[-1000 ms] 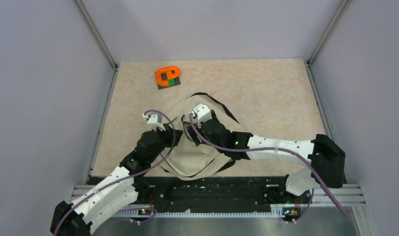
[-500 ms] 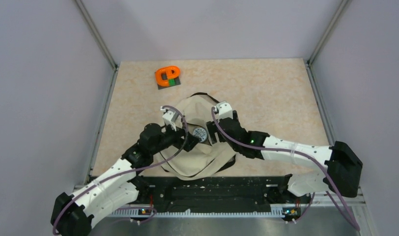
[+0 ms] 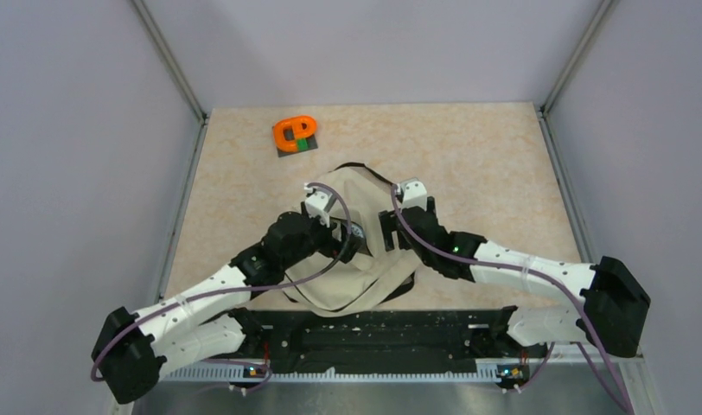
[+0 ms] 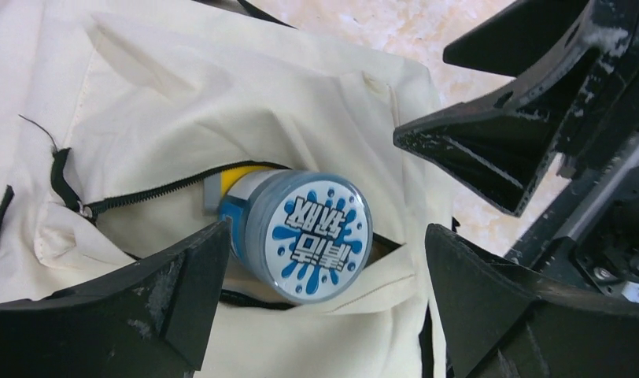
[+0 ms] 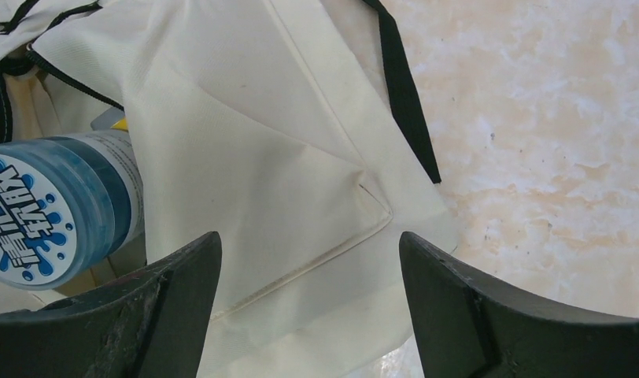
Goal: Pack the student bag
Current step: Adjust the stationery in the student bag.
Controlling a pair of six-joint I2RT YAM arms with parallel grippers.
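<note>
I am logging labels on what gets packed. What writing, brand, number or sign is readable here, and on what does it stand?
"물풀" (probably; blue Korean letters seen upside down): on the round white end of the blue bottle sticking out of the bag.
Second Korean line on the same end: not clear enough to read.
Orange thing on the table: too small to tell whether it bears writing.

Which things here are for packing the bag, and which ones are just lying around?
For the job:
- the student bag, zip open
- the blue-lidded tub, poking out of the bag's opening

Lying about:
- the orange loop-shaped object on a grey base, far off on the table, apart from the bag and untouched; it may get packed later
</note>
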